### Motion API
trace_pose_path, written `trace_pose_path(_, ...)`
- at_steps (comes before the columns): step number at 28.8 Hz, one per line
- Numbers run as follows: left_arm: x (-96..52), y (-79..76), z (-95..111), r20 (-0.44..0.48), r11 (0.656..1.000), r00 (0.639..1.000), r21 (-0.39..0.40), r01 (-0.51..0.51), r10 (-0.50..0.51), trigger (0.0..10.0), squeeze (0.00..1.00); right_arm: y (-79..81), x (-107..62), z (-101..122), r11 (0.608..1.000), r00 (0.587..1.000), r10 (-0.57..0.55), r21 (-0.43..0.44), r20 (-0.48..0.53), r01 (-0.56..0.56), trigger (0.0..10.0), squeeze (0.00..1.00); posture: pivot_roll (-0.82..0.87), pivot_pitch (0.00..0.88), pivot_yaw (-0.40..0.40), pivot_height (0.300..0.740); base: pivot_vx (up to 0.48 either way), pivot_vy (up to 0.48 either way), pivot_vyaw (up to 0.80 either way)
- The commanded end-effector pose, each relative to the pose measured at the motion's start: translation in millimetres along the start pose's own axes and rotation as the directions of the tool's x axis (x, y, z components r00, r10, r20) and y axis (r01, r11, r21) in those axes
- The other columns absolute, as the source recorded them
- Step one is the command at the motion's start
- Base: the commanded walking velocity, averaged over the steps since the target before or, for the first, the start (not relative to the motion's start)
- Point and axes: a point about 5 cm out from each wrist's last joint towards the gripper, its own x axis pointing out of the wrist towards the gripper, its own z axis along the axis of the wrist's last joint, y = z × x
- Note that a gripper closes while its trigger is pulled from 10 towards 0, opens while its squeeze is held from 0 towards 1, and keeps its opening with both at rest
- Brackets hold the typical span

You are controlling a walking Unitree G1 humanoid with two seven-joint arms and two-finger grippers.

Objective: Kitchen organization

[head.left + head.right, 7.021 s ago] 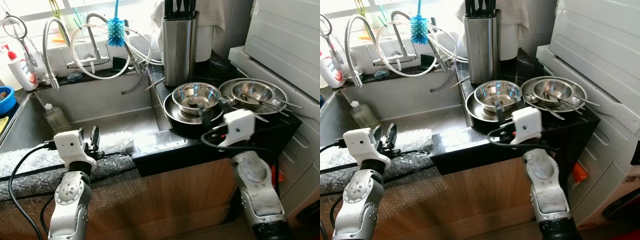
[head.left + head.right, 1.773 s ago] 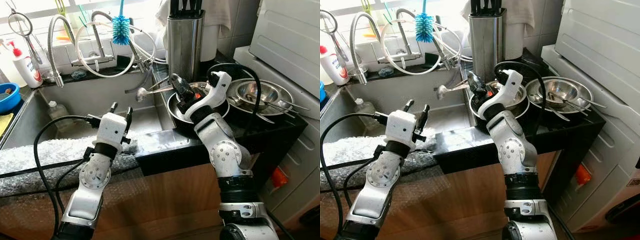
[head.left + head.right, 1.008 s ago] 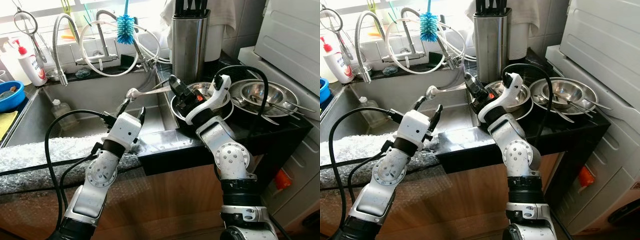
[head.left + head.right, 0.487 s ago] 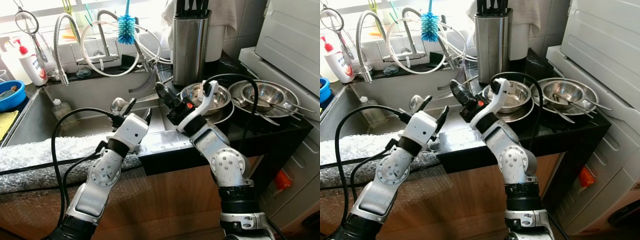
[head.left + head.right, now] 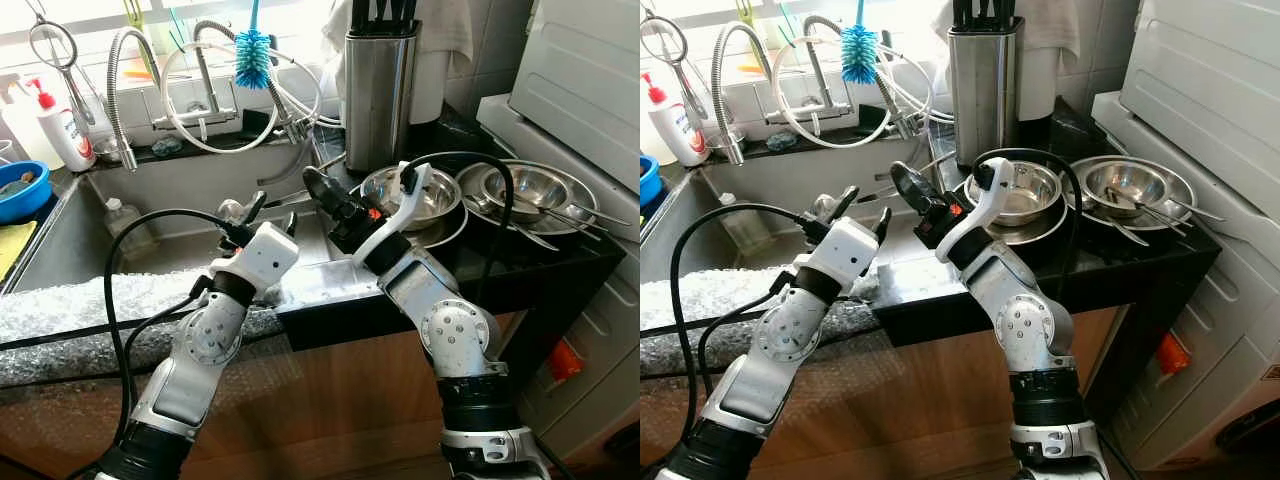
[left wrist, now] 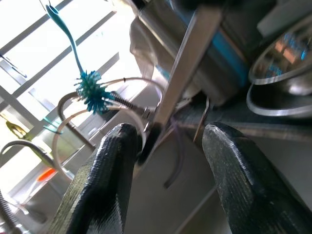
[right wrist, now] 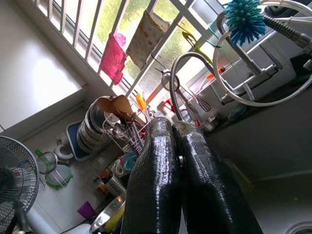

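A long metal spoon (image 5: 231, 209) is held level over the sink (image 5: 150, 195), just off the left edge of the black counter (image 5: 530, 262); its bowl end is seen beyond the left gripper (image 5: 270, 212), toward the sink's back wall. The handle end is pinched by the right gripper (image 5: 318, 188), whose two black fingers (image 7: 156, 185) are pressed tight together in the right wrist view. The right arm is reached across from the counter side, elbow bent, wrist turned toward the sink. The left gripper is raised to the spoon with its fingers (image 6: 109, 170) spread apart; in the left wrist view the flat handle is seen passing between them, close to one finger, contact not clear. The spoon is thus clamped by the right gripper alone. On the counter behind the right arm a steel bowl (image 5: 405, 195) is set on a plate, and beside it a second steel bowl (image 5: 530, 185) with cutlery laid in it. A steel knife block (image 5: 378, 75) is stood at the back. Behind the sink a tap (image 5: 205, 70) with looped hoses is noted, a blue bottle brush (image 5: 253, 45) hung above it, and a white soap bottle (image 5: 62, 125) on the ledge. A plastic bottle (image 5: 125, 225) is stood in the sink. Bubble wrap (image 5: 100, 300) is laid along the sink's front edge.
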Motion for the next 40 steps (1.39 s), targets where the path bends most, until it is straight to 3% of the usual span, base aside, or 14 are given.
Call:
trace_pose_path(1,1.8,4.1,-4,-0.025,1.0,1.0,0.025,-0.014,0.014,10.0,0.0,7.9,1.8,0,0.999,0.999,0.037,-0.011,-0.008,-0.037,10.0,0.0,0.02,0.0,0.083,0.74,0.0,0.0,0.0)
trace_pose_path(4,3.1,7.0,-5,-0.04,0.999,0.998,0.034,-0.042,0.043,10.0,0.0,9.2,1.1,0,0.999,0.999,0.048,-0.014,-0.013,-0.048,10.0,0.0,0.02,0.0,0.083,0.74,0.0,0.0,0.0)
trace_pose_path(5,3.3,8.1,-6,-0.047,0.998,0.997,0.036,-0.053,0.055,4.9,0.0,9.3,1.2,-1,0.999,0.999,0.048,-0.015,-0.014,-0.048,10.0,0.0,0.02,0.0,0.084,0.74,0.0,0.0,0.0)
trace_pose_path(7,3.3,8.3,-7,-0.049,0.998,0.997,0.036,-0.057,0.059,4.9,0.0,9.4,1.1,-1,0.999,0.999,0.049,-0.015,-0.015,-0.049,10.0,0.0,0.02,0.0,0.084,0.74,0.0,0.0,0.0)
trace_pose_path(8,3.3,8.6,-7,-0.051,0.998,0.997,0.035,-0.06,0.062,3.7,0.0,9.6,1.0,-1,0.999,0.999,0.05,-0.015,-0.015,-0.05,10.0,0.0,0.02,0.0,0.084,0.74,0.0,0.0,0.0)
trace_pose_path(12,4.2,9.2,-7,-0.052,0.997,0.996,0.034,-0.068,0.069,3.6,0.0,10.2,0.8,-1,0.998,0.998,0.055,-0.015,-0.018,-0.055,10.0,0.0,0.02,0.0,0.083,0.74,0.0,0.0,0.0)
trace_pose_path(13,4.7,9.6,-6,-0.051,0.997,0.996,0.035,-0.071,0.073,3.0,0.0,10.3,0.9,-2,0.998,0.998,0.056,-0.015,-0.019,-0.056,10.0,0.0,0.02,0.0,0.084,0.74,0.0,0.0,0.0)
trace_pose_path(15,4.9,9.8,-6,-0.05,0.997,0.996,0.036,-0.075,0.076,2.7,0.0,10.4,0.8,-2,0.998,0.998,0.056,-0.016,-0.02,-0.057,10.0,0.0,0.02,0.0,0.084,0.74,0.0,0.0,0.0)
trace_pose_path(16,4.9,9.8,-7,-0.051,0.996,0.996,0.036,-0.077,0.079,0.0,0.0,10.5,0.8,-2,0.998,0.998,0.058,-0.016,-0.021,-0.058,10.0,0.0,0.02,0.0,0.084,0.74,0.0,0.0,0.0)
trace_pose_path(39,3.8,12.9,-14,-0.083,0.994,0.993,0.067,-0.081,0.086,0.0,0.0,12.9,0.3,-3,0.998,0.998,0.063,-0.025,-0.015,-0.064,10.0,0.0,0.02,0.0,0.085,0.74,0.0,0.0,0.0)
trace_pose_path(40,3.9,12.8,-14,-0.085,0.994,0.993,0.07,-0.081,0.086,0.0,0.0,13.3,0.6,-3,0.997,0.998,0.065,-0.032,-0.015,-0.066,10.0,0.35,0.02,0.0,0.085,0.74,0.0,0.0,0.0)
